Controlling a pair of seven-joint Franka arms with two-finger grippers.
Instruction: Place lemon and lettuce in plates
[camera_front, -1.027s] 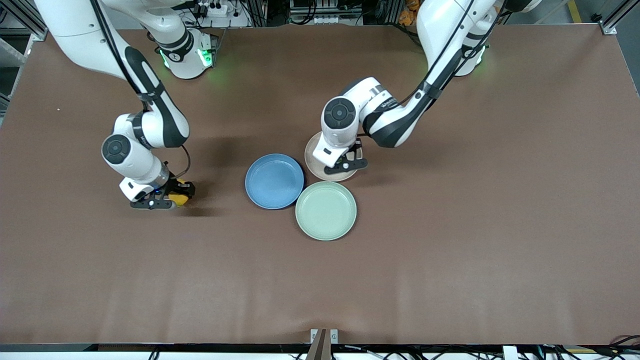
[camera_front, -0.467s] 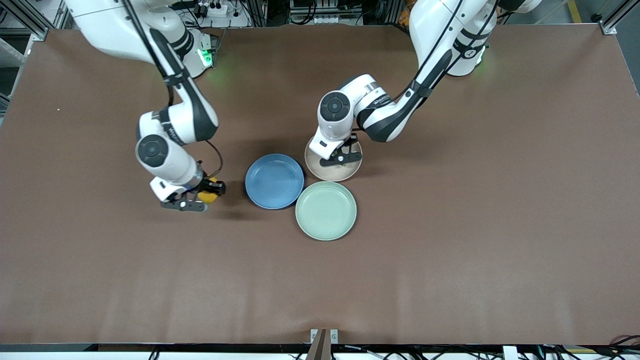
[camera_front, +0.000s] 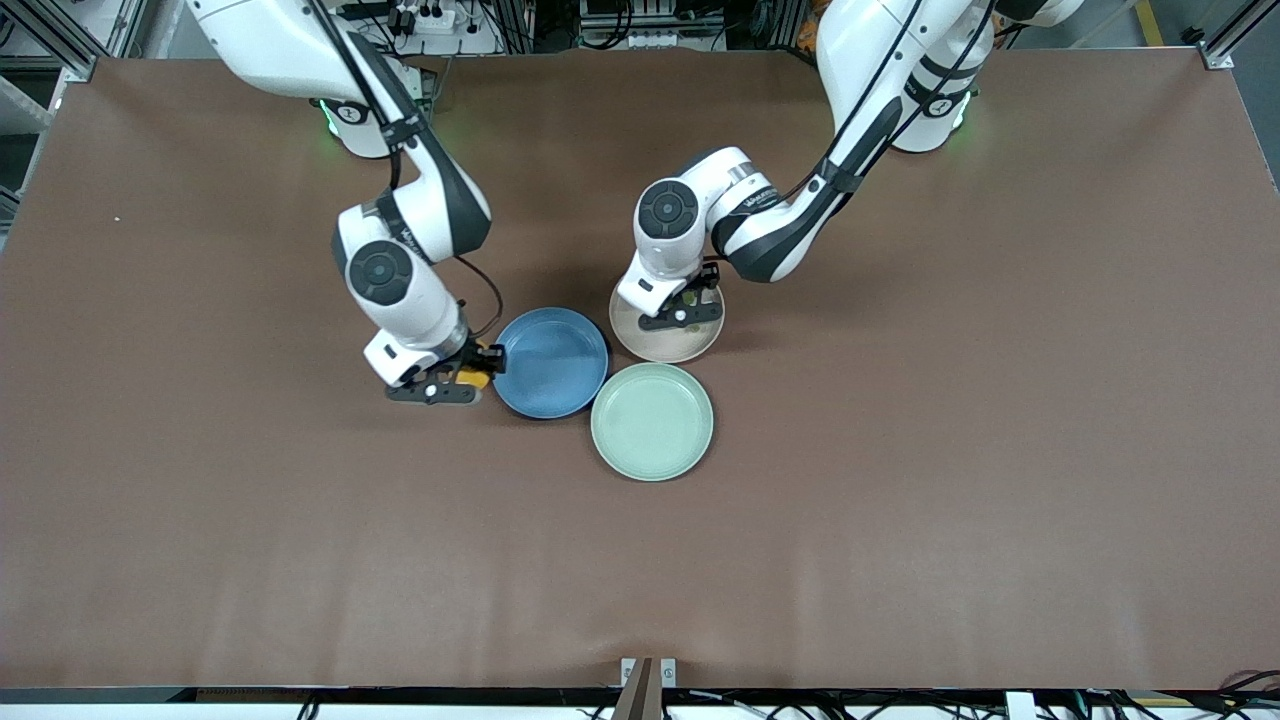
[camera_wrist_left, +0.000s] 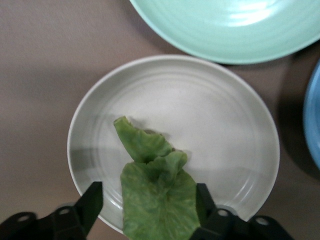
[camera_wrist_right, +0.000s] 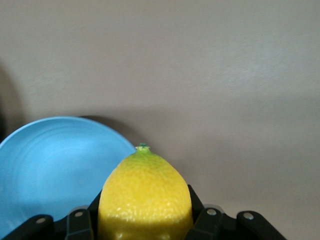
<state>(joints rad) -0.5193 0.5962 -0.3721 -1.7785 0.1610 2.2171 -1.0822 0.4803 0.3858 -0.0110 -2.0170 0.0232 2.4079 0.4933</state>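
Observation:
The wrinkly green lettuce (camera_wrist_left: 155, 190) lies in the pale beige plate (camera_wrist_left: 215, 115), reaching over its rim. My left gripper (camera_wrist_left: 147, 202) hangs low over that plate (camera_front: 660, 345), open, one finger on each side of the leaf. My right gripper (camera_front: 455, 380) is shut on the yellow lemon (camera_wrist_right: 145, 195), whose greenish tip points away from the wrist. It holds the lemon (camera_front: 474, 379) well above the table at the rim of the blue plate (camera_front: 550, 362), on the side toward the right arm's end. The blue plate (camera_wrist_right: 50, 160) has nothing in it.
A pale mint-green plate (camera_front: 652, 421) with nothing in it touches both other plates and is the nearest to the front camera. All three plates sit bunched at the middle of the brown table (camera_front: 900, 500).
My right arm has carried the lemon up and across to the blue plate's rim. My left gripper has opened and let go of the lettuce over the beige plate.

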